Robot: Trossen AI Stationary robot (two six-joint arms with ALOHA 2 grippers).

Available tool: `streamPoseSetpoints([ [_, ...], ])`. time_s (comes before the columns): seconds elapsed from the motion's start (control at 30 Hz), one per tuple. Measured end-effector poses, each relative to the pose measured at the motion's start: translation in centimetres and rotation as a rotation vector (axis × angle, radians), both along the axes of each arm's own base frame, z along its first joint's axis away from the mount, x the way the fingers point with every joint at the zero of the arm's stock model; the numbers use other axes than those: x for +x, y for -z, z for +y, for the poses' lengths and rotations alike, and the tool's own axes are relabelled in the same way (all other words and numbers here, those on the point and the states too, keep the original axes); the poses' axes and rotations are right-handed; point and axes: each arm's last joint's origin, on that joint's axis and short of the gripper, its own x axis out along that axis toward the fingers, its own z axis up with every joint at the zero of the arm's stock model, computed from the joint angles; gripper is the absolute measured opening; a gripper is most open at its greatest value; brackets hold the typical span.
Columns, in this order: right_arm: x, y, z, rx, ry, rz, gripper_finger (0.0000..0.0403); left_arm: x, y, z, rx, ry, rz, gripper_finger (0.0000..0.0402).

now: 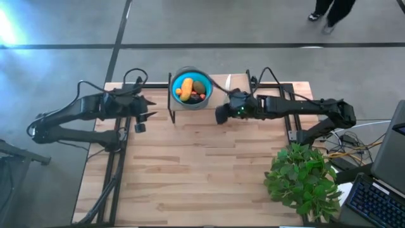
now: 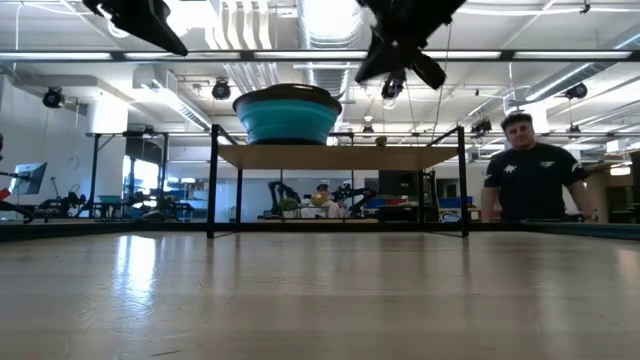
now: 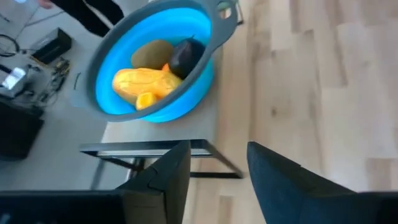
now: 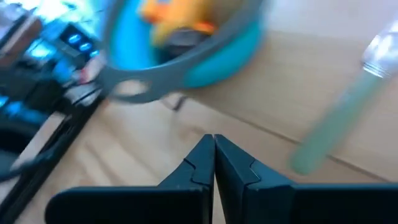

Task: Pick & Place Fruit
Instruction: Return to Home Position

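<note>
Fruit [image 3: 144, 83] seemingly lengthwise across bowl [image 3: 189, 93]

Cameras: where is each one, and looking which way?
High view: overhead, looking straight down; shows left end effector and right end effector.
Low view: tabletop height, looking level at the shelf; arms overhead.
Left wrist view: on left arm, faces the fruit past open fingers.
Right wrist view: on right arm, faces the utensil past shut fingers.
All share the blue bowl.

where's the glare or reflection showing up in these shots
High view: bright glare on the floor, top left. Low view: ceiling lights reflect as pale streaks on the table. Left wrist view: blue bowl evenly lit, no glare.
</note>
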Motion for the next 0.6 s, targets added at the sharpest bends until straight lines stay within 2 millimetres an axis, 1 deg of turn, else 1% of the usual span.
streamPoseSetpoints([
  [0.17, 1.0, -1.0, 2.6, -0.147, -0.184, -0.060, 0.0008, -1.5, 0.7, -0.4, -0.059, 0.001, -0.057, 0.0125],
  [0.3, 1.1, -1.1, 4.1, -0.226, -0.240, -0.048, 0.0008, -2.8, 1.8, -0.7, -0.078, -0.019, -0.121, 0.0082],
  [0.4, 1.1, -1.2, 4.7, -0.267, -0.282, -0.035, 0.0008, -3.7, 2.6, -0.9, -0.082, -0.026, -0.156, 0.0049],
  [0.5, 1.0, -1.2, 5.0, -0.272, -0.294, -0.034, 0.0008, -4.5, 3.5, -1.0, -0.077, -0.027, -0.188, 0.0018],
  [0.53, 1.0, -1.1, 5.0, -0.273, -0.296, -0.032, 0.0008, -4.7, 3.7, -1.0, -0.078, -0.034, -0.203, 0.0010],
  [0.6, 0.7, -1.1, 4.9, -0.282, -0.301, -0.029, 0.0008, -5.1, 4.3, -1.1, -0.083, -0.044, -0.230, 0.0006],
])
